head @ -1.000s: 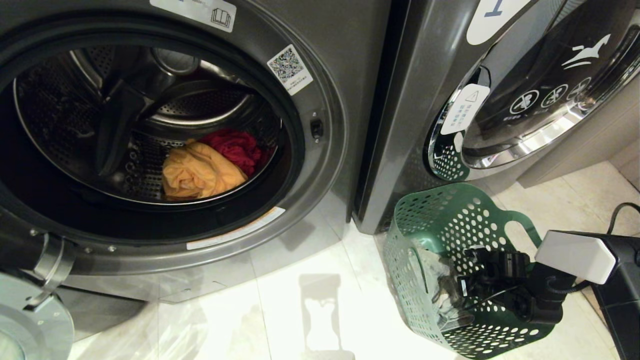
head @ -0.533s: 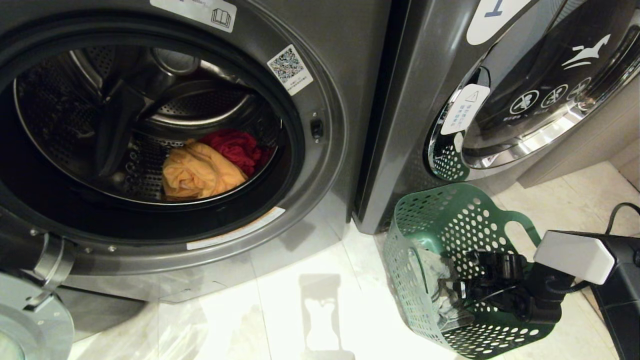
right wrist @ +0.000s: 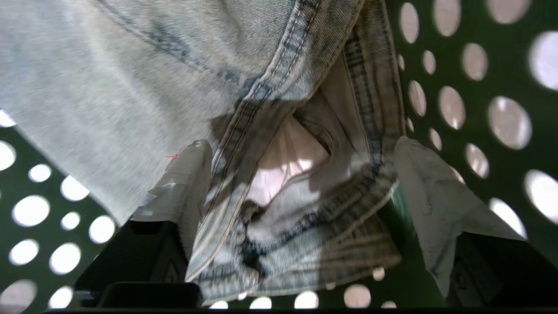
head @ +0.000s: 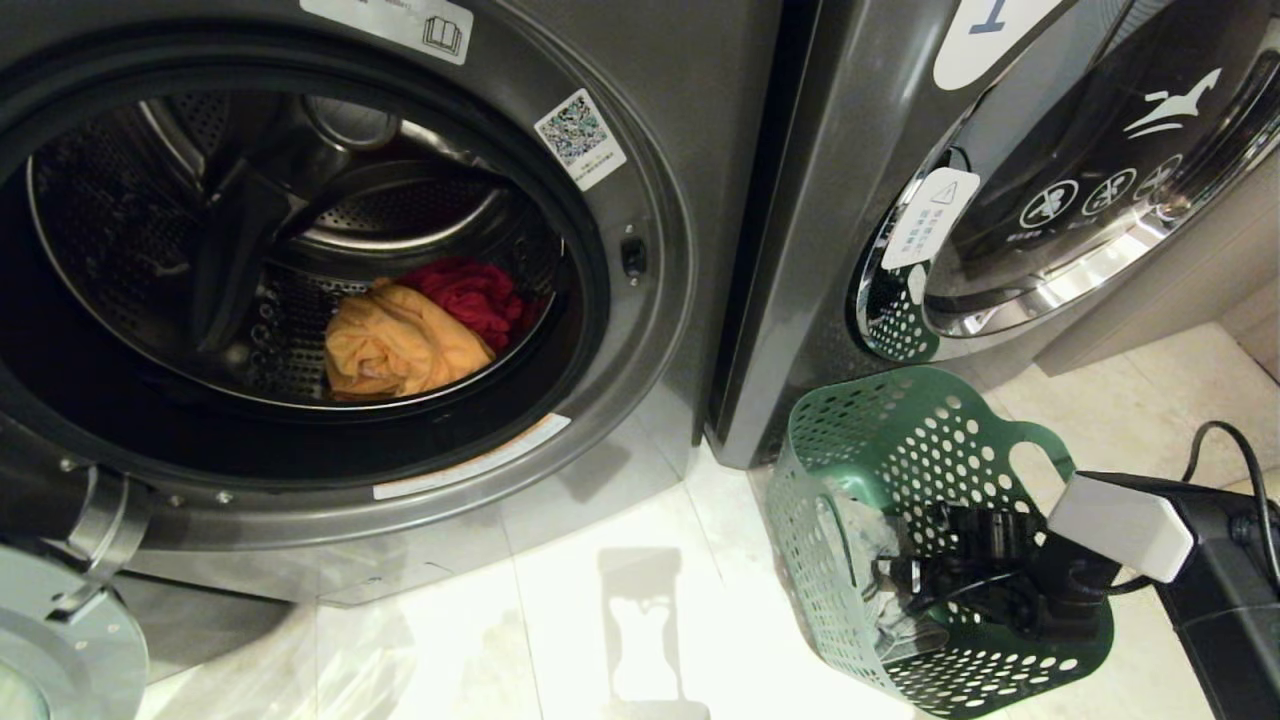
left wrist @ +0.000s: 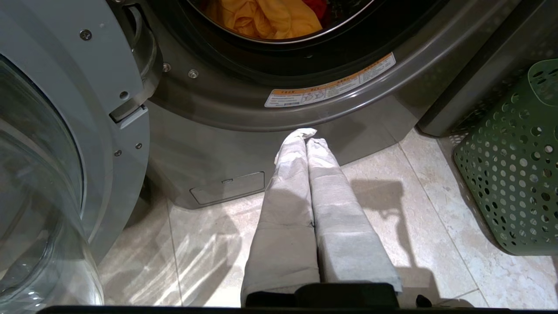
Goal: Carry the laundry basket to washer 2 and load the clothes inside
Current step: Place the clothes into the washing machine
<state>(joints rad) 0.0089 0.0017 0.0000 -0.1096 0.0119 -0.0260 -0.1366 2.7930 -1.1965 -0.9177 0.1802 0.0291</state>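
1. The carrying part looks done: the laundry basket (head: 930, 560) stands on the floor tiles (head: 620, 640), just beside the open washer (head: 640, 330) and right in front of the neighbouring washer marked "1" (head: 1000, 25), whose door is closed. No "2" label shows in these views, so I take the open machine for washer 2 only from its place beside "1".

2. The open washer's door (left wrist: 48, 144) is swung out to the robot's left, and the drum (head: 300, 250) is free to load.

3. Two of the clothes are already inside: the yellow garment (head: 400, 345) lies at the front of the drum floor, and the red garment (head: 475, 295) touches it just behind.

4. One piece is left: the denim garment (right wrist: 279, 144), crumpled at the bottom of the basket.

5. The right hand (right wrist: 301, 174) is down inside the basket, its fingers spread wide on either side of a fold of the denim and not closed on it; nothing is held.

6. The left hand (left wrist: 305, 135) hangs low in front of the open washer's base, fingers pressed together and empty.

7. By my judgement the task is about two-thirds through. What remains is to close on the denim, lift it clear of the basket rim and drop it in the drum.
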